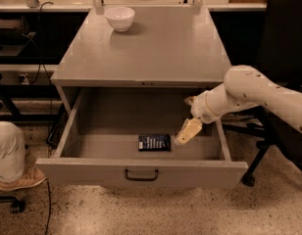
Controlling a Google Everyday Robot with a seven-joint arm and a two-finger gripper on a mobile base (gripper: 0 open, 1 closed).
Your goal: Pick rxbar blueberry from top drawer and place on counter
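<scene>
The rxbar blueberry (154, 142), a small flat navy wrapper with pale lettering, lies flat on the floor of the open top drawer (141, 172), near its front middle. My gripper (188, 131) reaches in from the right on a pale arm and hangs inside the drawer, just right of the bar and slightly above it, apart from it. The counter (156, 45) is the grey cabinet top above the drawer.
A white bowl (119, 18) stands at the counter's back left. A black office chair (283, 82) stands close on the right behind my arm. A person's leg and shoe (13, 160) are at the left. Dark shelving and cables run behind.
</scene>
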